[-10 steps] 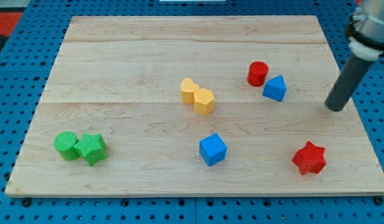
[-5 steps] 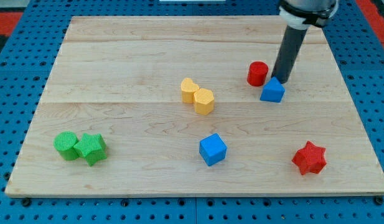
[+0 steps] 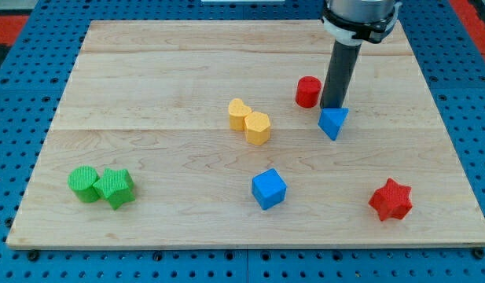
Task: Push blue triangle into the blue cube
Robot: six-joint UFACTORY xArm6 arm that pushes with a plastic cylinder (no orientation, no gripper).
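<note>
Tip check: my tip (image 3: pixel 331 107) is planted right against the top edge of the blue triangle (image 3: pixel 332 123), on the side facing the view's top, with the red cylinder (image 3: pixel 308 92) just up-left of the triangle, close beside the rod. No gripper on this rig, just a bare rod, so nothing to open or pinch.

Blue cube (image 3: pixel 268 189) sits well down-left of the triangle, so I'd say the push needs to angle toward the view's bottom-left, meaning the tip should slide round to the triangle's upper-right corner first.

Room looks fine: bare wood between the two. Yellow blocks (image 3: pixel 249 122) are off left of the triangle, red star (image 3: pixel 391 200) down-right, both clear of the lane.
</note>
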